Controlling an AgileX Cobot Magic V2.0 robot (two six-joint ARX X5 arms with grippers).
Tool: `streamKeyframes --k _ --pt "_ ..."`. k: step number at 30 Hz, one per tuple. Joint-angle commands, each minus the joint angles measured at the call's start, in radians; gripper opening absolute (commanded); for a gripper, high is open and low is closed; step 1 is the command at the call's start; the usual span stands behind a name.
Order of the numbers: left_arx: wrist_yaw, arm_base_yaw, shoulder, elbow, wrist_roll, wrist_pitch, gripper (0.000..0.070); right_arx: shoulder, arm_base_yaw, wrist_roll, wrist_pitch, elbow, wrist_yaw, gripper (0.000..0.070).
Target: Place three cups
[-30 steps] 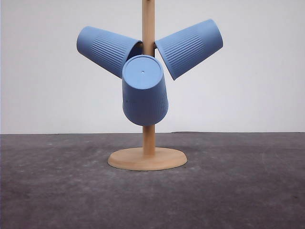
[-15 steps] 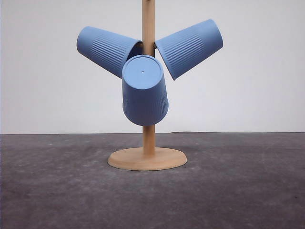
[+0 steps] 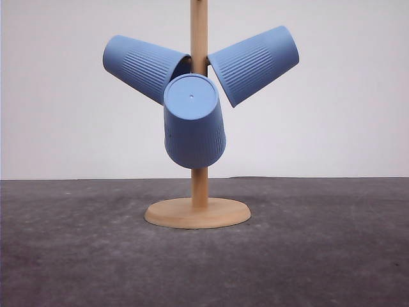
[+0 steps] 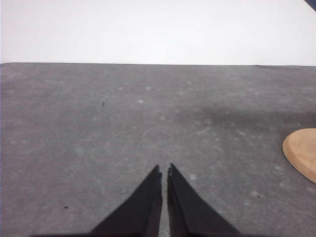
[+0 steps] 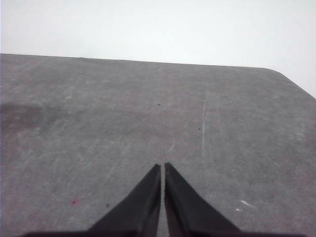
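Three cups [image 3: 193,121] hang on the wooden stand [image 3: 197,212]; both grippers' jaws together.

The front camera sits low and close, facing the stand [image 3: 199,128] level. Each wrist camera looks down along closed fingertips over the table [image 5: 98,123]. The left wrist view shares the stand's base [image 4: 302,153].

This looks like a bare test or lab setup rather than a lived-in room. A dark grey, speckled and lightly scuffed tabletop [image 3: 332,256] fills the lower part of the front frame, and a plain, unmarked white backdrop wall [image 3: 345,115] covers the upper part, with no furnishings around.
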Motion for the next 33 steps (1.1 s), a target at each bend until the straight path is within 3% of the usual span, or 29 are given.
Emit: streamKeyframes --k 1,33 --pt "0.001 0.0 -0.002 -0.013 -0.001 0.012 0.0 0.0 0.0 0.011 0.011 -0.001 0.003 0.0009" --pt "0.001 0.0 -0.002 -0.013 -0.001 0.012 0.0 0.0 0.0 0.011 0.011 -0.001 0.003 0.0009"
